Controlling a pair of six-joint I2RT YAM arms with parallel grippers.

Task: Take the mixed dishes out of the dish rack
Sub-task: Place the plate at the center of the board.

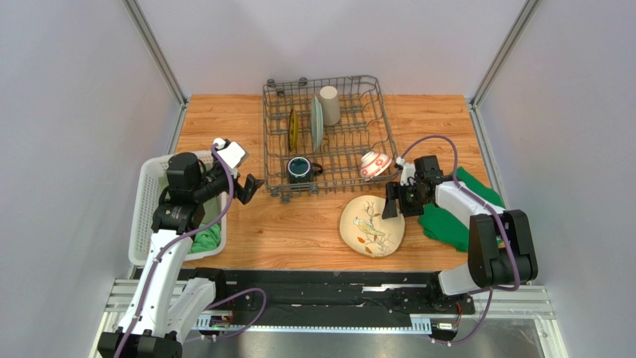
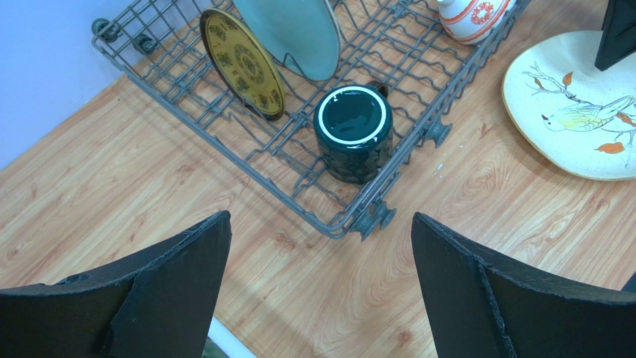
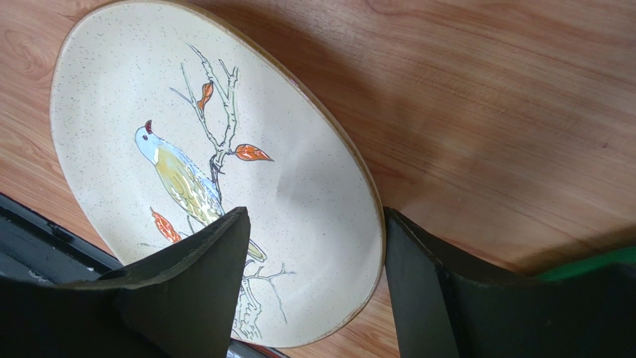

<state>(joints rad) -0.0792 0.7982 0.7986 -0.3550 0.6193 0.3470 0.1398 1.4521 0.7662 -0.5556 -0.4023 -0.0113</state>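
The dish rack point(image 1: 266, 138) stands at the back middle of the table. It holds an upright yellow patterned plate point(image 1: 293, 128), a pale green plate point(image 1: 317, 121), a beige tumbler point(image 1: 329, 104), a dark teal mug point(image 1: 299, 168) and a red-and-white bowl point(image 1: 374, 164). The cream bird plate point(image 1: 371, 225) lies flat on the wood in front of the rack. My right gripper point(image 3: 315, 212) is open and straddles that plate's point(image 3: 298, 179) right rim, with nothing pinched. My left gripper point(image 2: 321, 217) is open above bare wood, just short of the rack's near-left corner point(image 2: 369, 218) and the mug point(image 2: 352, 130).
A white slatted basket point(image 1: 149, 201) with a green cloth point(image 1: 209, 237) sits at the left edge, under my left arm. More green cloth point(image 1: 448, 224) lies at the right, beneath my right arm. Grey enclosure walls close in the table on three sides.
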